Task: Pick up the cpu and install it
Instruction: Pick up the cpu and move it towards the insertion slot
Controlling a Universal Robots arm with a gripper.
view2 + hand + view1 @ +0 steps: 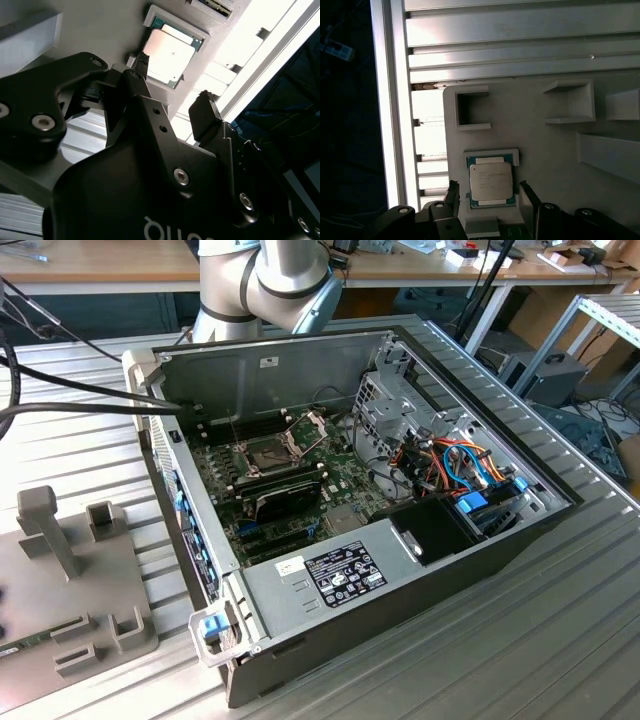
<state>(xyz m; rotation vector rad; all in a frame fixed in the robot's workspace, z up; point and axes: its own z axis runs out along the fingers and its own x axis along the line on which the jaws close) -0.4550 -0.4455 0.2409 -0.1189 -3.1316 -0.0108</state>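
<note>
The task is at its start. The cpu [491,181] lies flat in its nest on the tray [545,145], at the tray's edge next to the slatted table [520,45], a short way down that edge from a tray corner. It has not been lifted. The gripper [490,196] hangs over it. In both wrist views its fingers [453,194] are spread apart, one to each side of the chip and holding nothing. I cannot tell whether they touch the nest.

In the exterior view the case [400,600] lies open on the table, well apart from the tray's nest. On the motherboard [340,495] the socket [268,453] has its plate [310,425] swung up. It looks vacant, so I judge it ready for the chip. The grasp, the carry and the seating are all left to do.

By count:
- one cpu
- one gripper with two fingers
- one tray, with two vacant pockets in the first wrist view: one [470,107] at the corner, the other [570,102] further along the tray's adjoining edge
- one case
- one motherboard
- one socket
- one black card [287,498] just beside the socket
</note>
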